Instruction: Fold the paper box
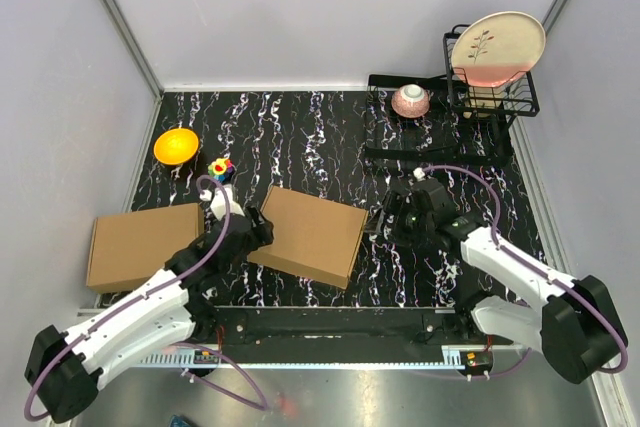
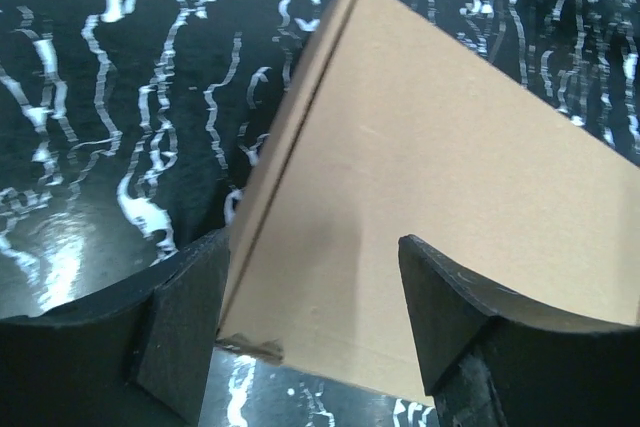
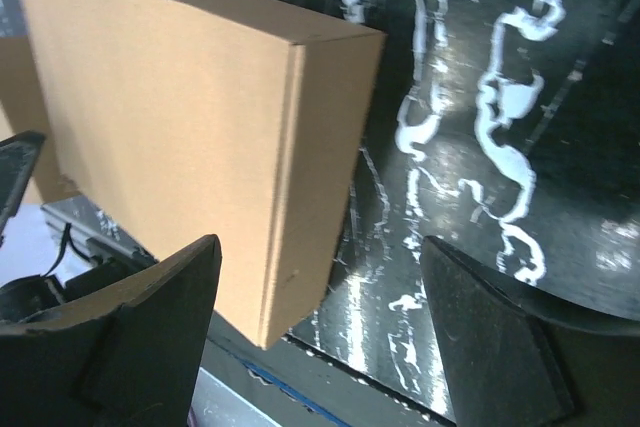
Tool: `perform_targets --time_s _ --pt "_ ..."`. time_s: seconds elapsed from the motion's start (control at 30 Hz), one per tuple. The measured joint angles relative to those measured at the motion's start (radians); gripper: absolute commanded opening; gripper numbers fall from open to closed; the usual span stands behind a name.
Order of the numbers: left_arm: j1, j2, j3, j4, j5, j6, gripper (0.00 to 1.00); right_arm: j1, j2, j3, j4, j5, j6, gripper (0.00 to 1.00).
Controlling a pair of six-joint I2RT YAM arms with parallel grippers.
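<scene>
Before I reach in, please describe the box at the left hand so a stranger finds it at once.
On the black marbled table, look at the middle of the front edge. A flat brown cardboard box lies askew, one corner at the left hand. The other brown box lies farther left, by the wall.

A robot lab booth: bare grey wall panels [image 1: 330,7] in metal framing [image 1: 118,19] enclose a marbled table [image 1: 300,137].

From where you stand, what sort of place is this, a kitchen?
Probably a robot test booth, not a kitchen: left arm and right arm bolted at the edge of a marbled table, plain walls closing it in, and staged props, a paper box and dish rack.
</scene>
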Motion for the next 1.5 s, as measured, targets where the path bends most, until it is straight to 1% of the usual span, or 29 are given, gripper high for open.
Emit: perform_targets --time_s 0.1,0.17,0.2,0.27,0.3,0.33,0.4,0.5,0.6,0.77,0.8,0.83,0.9,0.93,1.0,1.07,1.1,1.2,1.3,1.43,1.5 --pt "0.008 0.05 -0.003 0.082 0.067 0.006 0.68 0.024 0.013 -0.001 0.064 -0.024 0.016 0.85" --pt "0.009 0.094 -0.003 0.124 0.098 0.007 0.66 0.049 0.047 0.0 0.107 -0.034 0.023 0.82" --pt "0.009 0.12 -0.003 0.143 0.107 0.01 0.66 0.067 0.076 0.0 0.13 -0.038 0.026 0.78" --pt "0.012 0.15 -0.004 0.188 0.122 0.009 0.65 0.1 0.137 0.002 0.158 -0.048 0.032 0.75" --pt "0.013 0.157 -0.005 0.201 0.127 0.01 0.65 0.111 0.163 0.003 0.164 -0.048 0.033 0.71" --pt "0.013 0.16 -0.011 0.219 0.133 0.009 0.64 0.122 0.192 0.006 0.168 -0.048 0.033 0.7" --pt "0.014 0.161 -0.023 0.245 0.135 0.01 0.64 0.131 0.236 0.011 0.179 -0.05 0.037 0.68" --pt "0.019 0.163 -0.034 0.275 0.134 0.01 0.65 0.135 0.26 0.047 0.179 -0.037 0.027 0.67" --pt "0.034 0.179 -0.035 0.295 0.121 0.01 0.65 0.134 0.321 0.114 0.161 0.005 -0.002 0.67" --pt "0.095 0.238 -0.023 0.339 0.105 0.008 0.65 0.109 0.472 0.283 0.134 0.048 -0.066 0.66" --pt "0.11 0.263 -0.008 0.345 0.101 0.01 0.65 0.098 0.506 0.322 0.133 0.051 -0.079 0.66" --pt "0.146 0.368 0.068 0.349 0.097 0.015 0.65 0.058 0.612 0.433 0.143 0.059 -0.112 0.66" --pt "0.156 0.394 0.083 0.352 0.097 0.02 0.65 0.047 0.631 0.453 0.133 0.056 -0.119 0.66" --pt "0.168 0.422 0.101 0.355 0.102 0.031 0.64 0.037 0.659 0.502 0.102 0.048 -0.129 0.66" --pt "0.219 0.508 0.156 0.381 0.121 0.052 0.63 0.005 0.743 0.614 0.097 0.051 -0.151 0.68" --pt "0.277 0.582 0.217 0.388 0.14 0.067 0.65 -0.035 0.802 0.693 0.088 0.061 -0.169 0.72" --pt "0.304 0.608 0.245 0.381 0.152 0.076 0.66 -0.052 0.813 0.713 0.081 0.071 -0.177 0.77" --pt "0.348 0.612 0.303 0.338 0.157 0.108 0.7 -0.086 0.798 0.726 0.052 0.111 -0.196 0.8" --pt "0.352 0.513 0.309 0.31 0.162 0.134 0.74 -0.091 0.739 0.708 0.024 0.133 -0.205 0.8" --pt "0.349 0.353 0.314 0.259 0.176 0.155 0.74 -0.082 0.58 0.633 0.023 0.134 -0.205 0.77" --pt "0.346 0.282 0.315 0.218 0.188 0.159 0.77 -0.074 0.472 0.565 0.034 0.135 -0.208 0.76"
